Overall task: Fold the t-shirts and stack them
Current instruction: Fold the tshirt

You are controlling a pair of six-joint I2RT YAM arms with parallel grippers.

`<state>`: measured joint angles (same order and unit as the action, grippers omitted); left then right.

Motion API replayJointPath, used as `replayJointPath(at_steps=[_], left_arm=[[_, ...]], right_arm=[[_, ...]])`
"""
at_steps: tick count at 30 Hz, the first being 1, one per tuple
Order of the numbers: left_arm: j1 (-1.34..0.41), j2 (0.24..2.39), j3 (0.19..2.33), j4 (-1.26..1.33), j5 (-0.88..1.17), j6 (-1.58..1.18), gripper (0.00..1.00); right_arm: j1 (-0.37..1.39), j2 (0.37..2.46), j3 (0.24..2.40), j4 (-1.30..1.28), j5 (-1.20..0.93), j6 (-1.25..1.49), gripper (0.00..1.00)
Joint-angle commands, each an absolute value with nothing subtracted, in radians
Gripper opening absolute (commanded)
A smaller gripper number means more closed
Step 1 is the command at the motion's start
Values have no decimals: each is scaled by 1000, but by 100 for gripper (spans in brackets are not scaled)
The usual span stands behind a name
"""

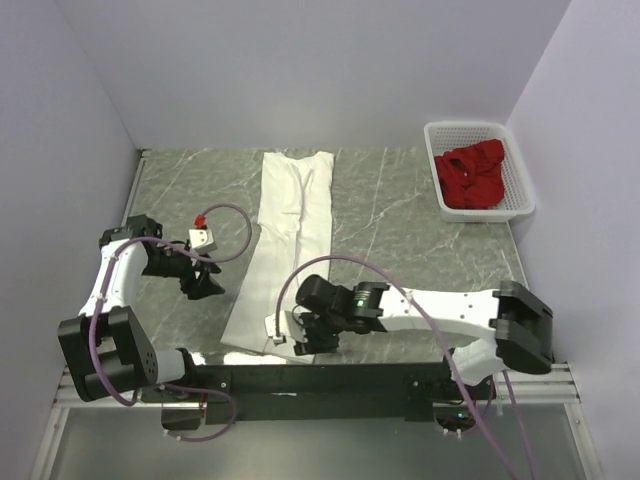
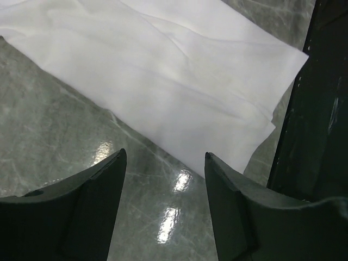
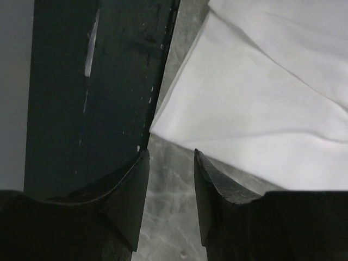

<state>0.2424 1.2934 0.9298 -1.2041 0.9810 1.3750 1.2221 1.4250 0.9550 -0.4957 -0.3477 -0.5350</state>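
Now: white shirt (image 1: pixel 290 240) lies in a long folded strip on the table (image 1: pixel 400 230); red shirt (image 1: pixel 470 178) bunched in the basket (image 1: pixel 521 188). Fingers spread, empty: left gripper (image 2: pixel 163 157) and right gripper (image 3: pixel 171 155) flank the strip's near end.

Left end effector (image 2: pixel 165 154) hovers just left of the white t-shirt (image 1: pixel 290 230), jaws apart, empty; right end effector (image 3: pixel 172 153) at its near-right corner, likewise

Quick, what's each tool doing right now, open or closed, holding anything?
Left tool: open, holding nothing.
Right tool: open, holding nothing.
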Motion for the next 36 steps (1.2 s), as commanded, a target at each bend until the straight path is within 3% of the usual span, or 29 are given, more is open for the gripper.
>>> replayJointPath(at_steps=[1,10,18,25,28,29,32,36], left_arm=[[258,1278,896,-1174,1059,1330,66],[281,1163,816,-1178,1016,1348,66],[301,1154,802,-1193,1011,1376,68],[305,1157,810,-1207,1003,1394,68],[308,1158,808,-1250,983,1482,67],[308,1158,808,-1285,979,1549,67],[313,1150,801,-1359,956,1677,65],[311,1123,773,-1377,940,1801,63]], right_arm=[[1250,1535,1028,-405,-319,-482,45],[1318,1608,1002,-390,-328,-494,44],[1325,1675,982,-405,-275,-540,51],[1324,1716,945,-399,-203,-560,50],[1324,1727,936,-406,-189,-566,35],[1324,1729,933,-408,-180,-566,20],[1322,1717,908,-408,-152,-560,0],[1319,1629,850,-405,-150,-552,0]])
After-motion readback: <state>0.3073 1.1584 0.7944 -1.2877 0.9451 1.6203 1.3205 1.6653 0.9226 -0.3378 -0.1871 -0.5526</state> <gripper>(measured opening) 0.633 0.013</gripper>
